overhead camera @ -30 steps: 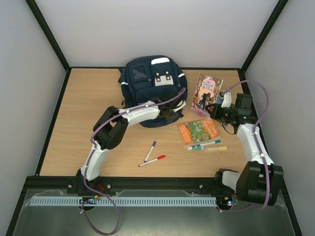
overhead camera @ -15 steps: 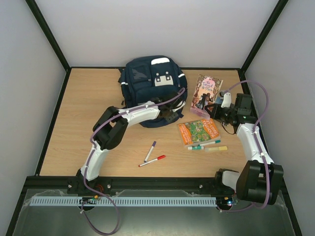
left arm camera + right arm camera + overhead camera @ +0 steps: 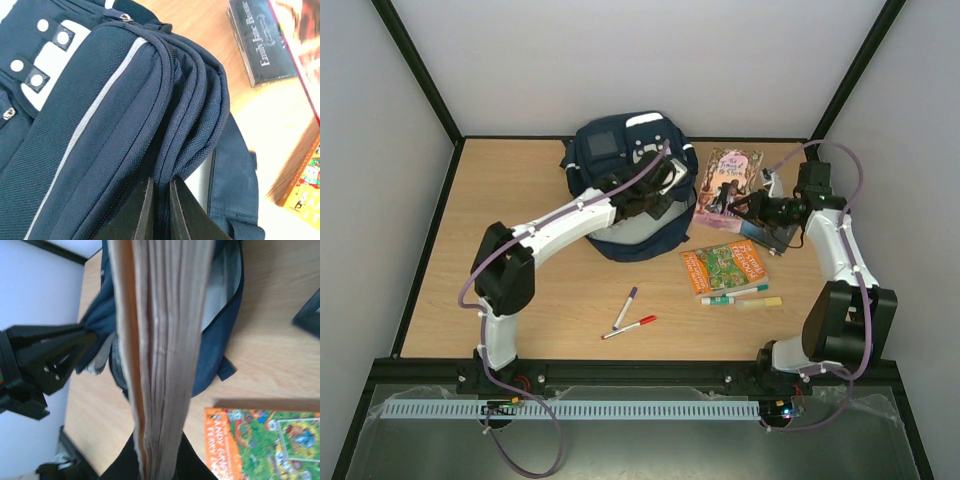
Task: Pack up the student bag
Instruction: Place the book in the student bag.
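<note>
Navy woven student bag (image 3: 75,150): left gripper (image 3: 161,197) clenched on its ribbed zipper lip; right gripper (image 3: 156,464) clamps thick paperback (image 3: 165,340).

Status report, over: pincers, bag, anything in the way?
Left pincer shut on student bag flap, holding it open. Right pincer shut on pink book, edge-on toward the opening. Nothing seen between them.

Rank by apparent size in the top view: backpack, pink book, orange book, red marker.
1. Navy backpack
2-3. Pink book and orange book: alike; the pink one is lifted nearer the camera, so unranked.
4. Red marker
</note>
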### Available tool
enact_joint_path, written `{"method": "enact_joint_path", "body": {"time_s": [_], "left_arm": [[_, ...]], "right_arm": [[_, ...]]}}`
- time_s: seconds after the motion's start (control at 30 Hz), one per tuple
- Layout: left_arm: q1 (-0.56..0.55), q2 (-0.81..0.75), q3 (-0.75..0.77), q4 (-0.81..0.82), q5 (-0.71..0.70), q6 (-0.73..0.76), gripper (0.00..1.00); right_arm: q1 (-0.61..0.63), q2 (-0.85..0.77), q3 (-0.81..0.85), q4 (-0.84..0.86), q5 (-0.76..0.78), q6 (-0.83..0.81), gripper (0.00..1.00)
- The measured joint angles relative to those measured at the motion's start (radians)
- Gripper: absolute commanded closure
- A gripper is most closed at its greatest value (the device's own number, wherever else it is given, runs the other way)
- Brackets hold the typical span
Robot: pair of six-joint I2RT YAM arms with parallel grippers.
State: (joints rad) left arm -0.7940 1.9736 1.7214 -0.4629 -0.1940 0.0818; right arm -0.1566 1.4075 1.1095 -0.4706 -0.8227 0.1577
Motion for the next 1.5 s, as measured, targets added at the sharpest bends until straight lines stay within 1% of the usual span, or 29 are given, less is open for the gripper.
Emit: {"method": "enact_joint_path", "body": {"time_s": [0.1,0.2,0.4,0.5,0.7,0.87,1.03,1.23,1.33,1.5], "left_arm": [[0.023,-0.025,0.012,0.002,0.017,-0.013,0.98],[0.043,-0.033,0.015,0.009,0.042,-0.029,0.98],[0.069,-0.033,0.015,0.002,0.076,-0.057,0.98],[0.083,-0.033,0.015,0.004,0.099,-0.072,0.97],[0.089,-0.033,0.043,0.008,0.116,-0.089,0.98],[0.090,-0.033,0.096,0.009,0.124,-0.093,0.97],[0.099,-0.043,0.098,0.007,0.150,-0.110,0.98],[0.099,-0.079,0.097,0.006,0.172,-0.121,0.97],[0.099,-0.098,0.097,0.006,0.187,-0.129,0.97],[0.099,-0.109,0.098,0.006,0.199,-0.142,0.97]], "right_arm": [[0.008,0.039,0.043,-0.084,-0.049,-0.007,0.99],[0.034,0.049,0.045,-0.162,-0.084,-0.014,0.99],[0.148,0.094,0.100,-0.339,-0.116,-0.071,0.99],[0.176,0.111,0.108,-0.375,-0.127,-0.088,0.99],[0.275,0.140,0.066,-0.410,-0.142,-0.094,0.99],[0.328,0.167,0.053,-0.408,-0.146,-0.090,0.99],[0.380,0.212,0.063,-0.393,-0.154,-0.071,0.99],[0.446,0.367,0.196,-0.375,-0.167,-0.056,0.99],[0.455,0.415,0.245,-0.326,-0.169,-0.013,0.99],[0.457,0.447,0.264,-0.196,-0.164,0.117,0.99]]}}
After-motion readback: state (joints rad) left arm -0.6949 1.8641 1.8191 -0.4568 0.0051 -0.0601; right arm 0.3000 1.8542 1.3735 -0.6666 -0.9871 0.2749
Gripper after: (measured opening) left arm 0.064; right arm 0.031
